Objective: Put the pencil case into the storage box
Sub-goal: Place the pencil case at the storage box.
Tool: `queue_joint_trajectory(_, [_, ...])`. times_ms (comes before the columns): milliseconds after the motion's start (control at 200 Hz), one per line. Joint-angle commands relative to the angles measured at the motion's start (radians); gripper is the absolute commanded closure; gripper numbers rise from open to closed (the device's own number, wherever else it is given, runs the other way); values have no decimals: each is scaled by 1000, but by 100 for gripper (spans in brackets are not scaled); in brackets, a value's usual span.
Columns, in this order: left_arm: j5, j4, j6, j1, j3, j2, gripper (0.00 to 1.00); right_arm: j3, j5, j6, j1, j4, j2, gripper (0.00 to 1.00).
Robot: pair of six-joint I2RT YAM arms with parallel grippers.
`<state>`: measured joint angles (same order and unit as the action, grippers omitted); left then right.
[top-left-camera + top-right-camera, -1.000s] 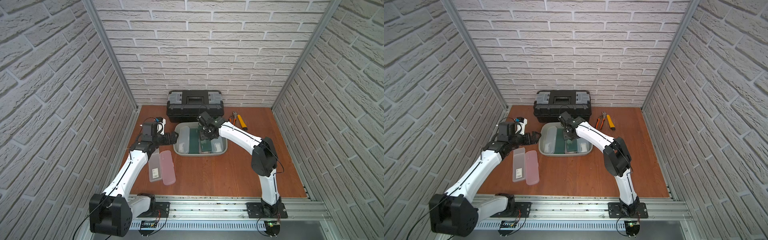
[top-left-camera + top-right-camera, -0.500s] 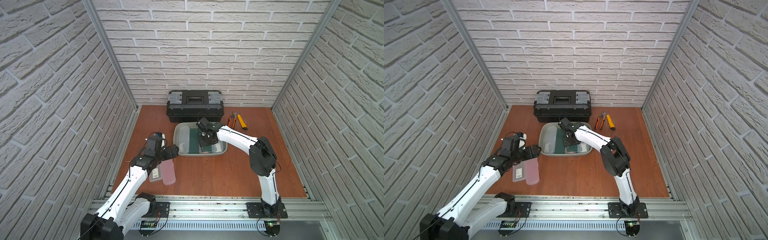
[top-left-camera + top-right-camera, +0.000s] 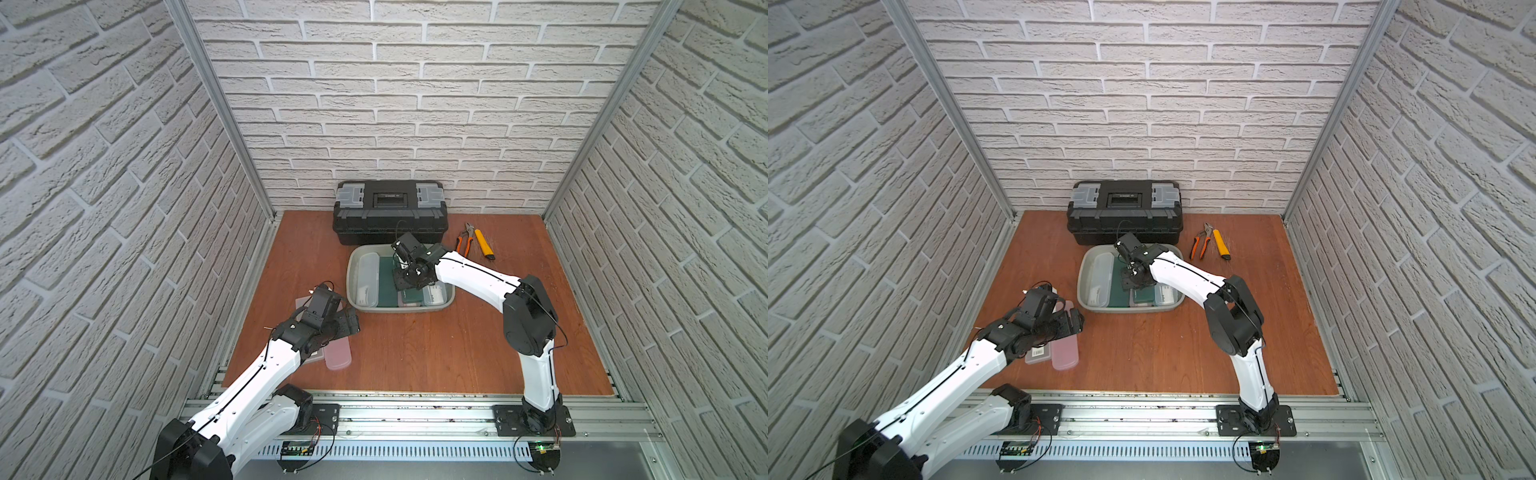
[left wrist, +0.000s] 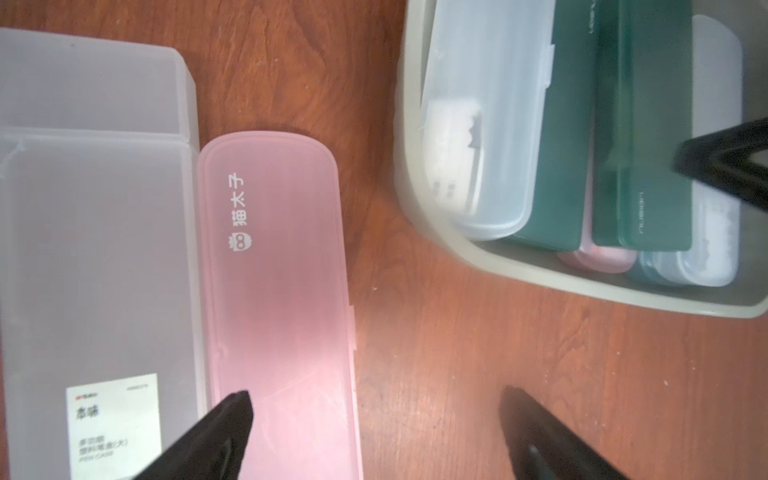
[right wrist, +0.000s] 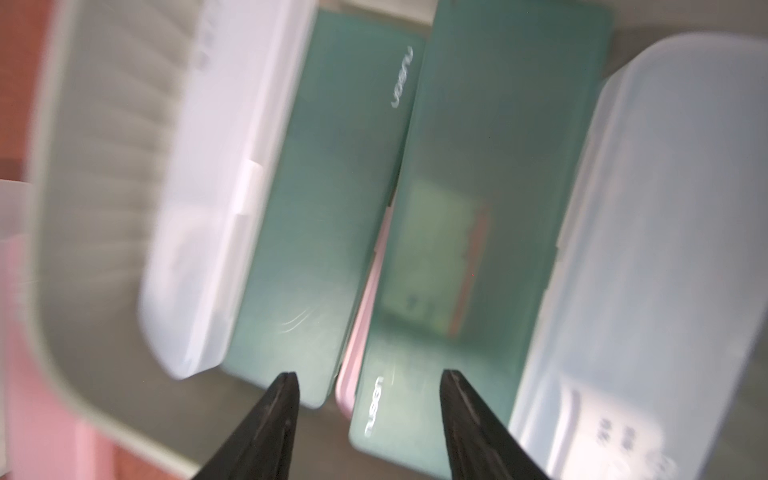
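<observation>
The pink pencil case (image 3: 338, 353) is lying lower left of centre, outside the storage box (image 3: 352, 270). The left gripper (image 4: 376, 399) is hovering open above it; the right gripper (image 5: 368, 378) is hanging open over the box.

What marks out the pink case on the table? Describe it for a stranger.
Find the grey-green tub mid-table. On the wood beside it lie two cases, side by side. The pink case is rounded and nearer the tub; the clear case is boxy.

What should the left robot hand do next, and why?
Probably lower the left gripper and close on the pink pencil case: its jaws hover open over it, and the case lies on the table, outside the storage box.
</observation>
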<state>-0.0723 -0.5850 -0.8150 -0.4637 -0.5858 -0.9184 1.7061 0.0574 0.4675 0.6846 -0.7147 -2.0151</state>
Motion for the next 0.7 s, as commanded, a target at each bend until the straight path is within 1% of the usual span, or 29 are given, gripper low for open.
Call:
queue_joint_trajectory(0, [-92, -57, -76, -40, 22, -9, 2, -29, -19, 8, 9, 83, 130, 39])
queue_joint_trajectory(75, [-119, -64, -108, -66, 34, -6, 1, -60, -19, 7, 10, 90, 169, 38])
queue_joint_trajectory(230, [-112, -39, -158, -93, 71, -8, 2, -162, -24, 8, 13, 120, 257, 37])
queue_joint_trajectory(330, [-129, -36, -189, -115, 90, -10, 1, -230, -23, 17, 13, 142, 300, 37])
queue_joint_trajectory(425, [-138, -42, -222, -125, 110, -11, 1, -262, -14, 21, 15, 140, 317, 37])
queue_joint_trajectory(555, [-147, -30, -234, -139, 128, -17, 1, -289, 6, 26, 15, 137, 334, 36])
queue_joint_trajectory(695, [-145, 1, -232, -155, 130, -81, 2, -296, 5, 35, 17, 141, 332, 36])
